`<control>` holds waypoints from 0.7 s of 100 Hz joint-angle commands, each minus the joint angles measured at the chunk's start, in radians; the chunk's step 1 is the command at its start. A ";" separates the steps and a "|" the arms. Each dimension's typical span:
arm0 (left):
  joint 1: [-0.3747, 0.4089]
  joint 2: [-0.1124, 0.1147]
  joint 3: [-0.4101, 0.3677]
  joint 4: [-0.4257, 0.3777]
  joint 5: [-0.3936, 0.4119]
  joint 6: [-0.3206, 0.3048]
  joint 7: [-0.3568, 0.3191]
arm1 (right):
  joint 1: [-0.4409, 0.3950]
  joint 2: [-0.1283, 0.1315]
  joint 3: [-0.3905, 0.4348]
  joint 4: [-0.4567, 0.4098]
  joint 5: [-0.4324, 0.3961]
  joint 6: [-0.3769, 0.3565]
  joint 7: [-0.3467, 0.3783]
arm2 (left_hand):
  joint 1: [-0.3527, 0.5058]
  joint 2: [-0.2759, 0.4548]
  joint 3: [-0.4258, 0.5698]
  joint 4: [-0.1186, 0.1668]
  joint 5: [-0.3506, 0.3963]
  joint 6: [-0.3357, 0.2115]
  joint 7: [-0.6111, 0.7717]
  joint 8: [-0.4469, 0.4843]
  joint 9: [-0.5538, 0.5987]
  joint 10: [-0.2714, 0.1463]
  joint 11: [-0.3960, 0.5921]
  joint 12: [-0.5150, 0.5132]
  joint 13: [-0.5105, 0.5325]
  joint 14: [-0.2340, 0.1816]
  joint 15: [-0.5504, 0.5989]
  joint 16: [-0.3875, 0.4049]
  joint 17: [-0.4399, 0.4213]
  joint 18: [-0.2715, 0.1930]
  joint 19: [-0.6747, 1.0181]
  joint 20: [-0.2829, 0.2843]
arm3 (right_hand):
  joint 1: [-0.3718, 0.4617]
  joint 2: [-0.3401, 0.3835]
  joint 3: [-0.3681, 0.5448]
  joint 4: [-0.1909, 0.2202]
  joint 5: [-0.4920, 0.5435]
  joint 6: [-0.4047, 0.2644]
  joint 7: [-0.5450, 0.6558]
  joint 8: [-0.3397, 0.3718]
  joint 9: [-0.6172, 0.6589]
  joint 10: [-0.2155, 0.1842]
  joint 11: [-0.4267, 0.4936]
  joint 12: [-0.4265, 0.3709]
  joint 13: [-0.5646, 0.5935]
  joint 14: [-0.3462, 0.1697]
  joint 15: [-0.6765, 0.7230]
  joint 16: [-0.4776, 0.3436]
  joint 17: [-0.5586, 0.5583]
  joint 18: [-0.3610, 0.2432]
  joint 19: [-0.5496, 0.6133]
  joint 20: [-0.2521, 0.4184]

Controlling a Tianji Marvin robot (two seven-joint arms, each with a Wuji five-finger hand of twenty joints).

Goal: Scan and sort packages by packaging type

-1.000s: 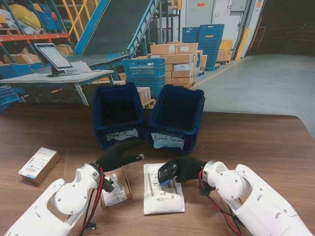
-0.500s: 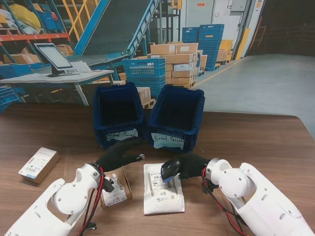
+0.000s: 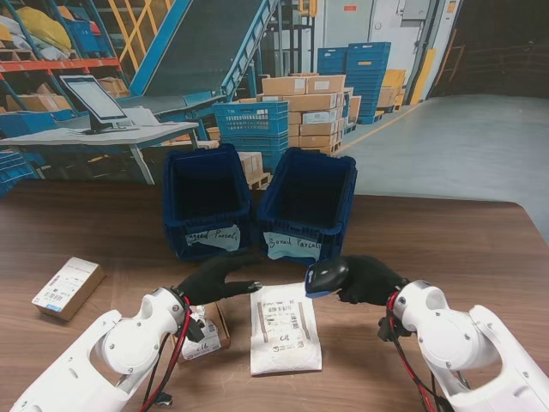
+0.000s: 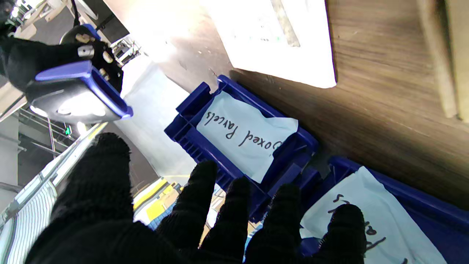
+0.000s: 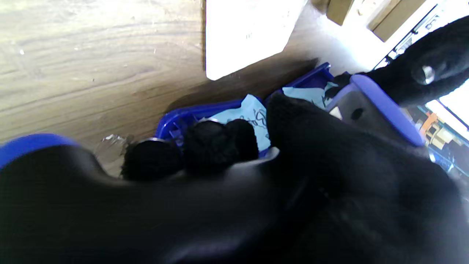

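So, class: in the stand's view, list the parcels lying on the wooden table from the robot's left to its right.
Flat cardboard box with a white label → small brown box with a white label, partly under the left arm → white padded mailer bag.

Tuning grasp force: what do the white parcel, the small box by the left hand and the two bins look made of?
White parcel: looks like a smooth, slightly glossy poly mailer; flat, soft edges, printed label.
Small box: brown cardboard, matte, with a white label; partly hidden by the left hand.
Bins: rigid dark blue moulded plastic with ribbed rims; handwritten paper labels on the fronts.
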 commanded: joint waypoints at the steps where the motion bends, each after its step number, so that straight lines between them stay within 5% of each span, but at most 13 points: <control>1: 0.000 0.000 0.018 -0.005 0.008 -0.003 -0.025 | -0.026 -0.007 0.013 -0.033 -0.001 0.013 -0.005 | 0.032 0.034 -0.025 0.024 -0.006 0.007 -0.005 -0.003 0.011 0.000 -0.010 -0.009 -0.013 0.012 -0.007 -0.006 0.001 -0.003 -0.031 0.013 | 0.079 0.110 0.162 0.055 0.072 -0.115 0.023 0.000 0.009 -0.018 0.024 -0.004 0.024 -0.034 0.022 0.003 0.006 -0.007 0.032 0.003; 30: -0.007 0.012 0.082 0.000 0.038 -0.031 -0.055 | -0.117 -0.034 0.076 -0.138 0.011 0.078 -0.117 | 0.031 0.032 -0.024 0.025 -0.001 0.009 -0.004 -0.002 0.012 -0.001 -0.003 -0.007 -0.012 0.009 -0.006 -0.006 0.003 -0.004 -0.031 0.013 | 0.084 0.106 0.158 0.053 0.073 -0.112 0.020 -0.002 0.009 -0.016 0.021 -0.004 0.021 -0.028 0.019 0.003 0.001 -0.002 0.032 0.005; 70: -0.108 0.015 0.197 0.088 0.007 -0.067 -0.095 | -0.154 -0.048 0.110 -0.175 0.029 0.113 -0.167 | 0.031 0.035 -0.022 0.024 0.000 0.010 -0.002 0.001 0.011 -0.002 0.006 -0.005 -0.012 0.006 -0.005 -0.006 0.004 -0.011 -0.027 0.013 | 0.087 0.104 0.155 0.050 0.075 -0.108 0.017 -0.002 0.009 -0.009 0.017 -0.002 0.019 -0.025 0.018 0.005 -0.002 0.001 0.033 0.006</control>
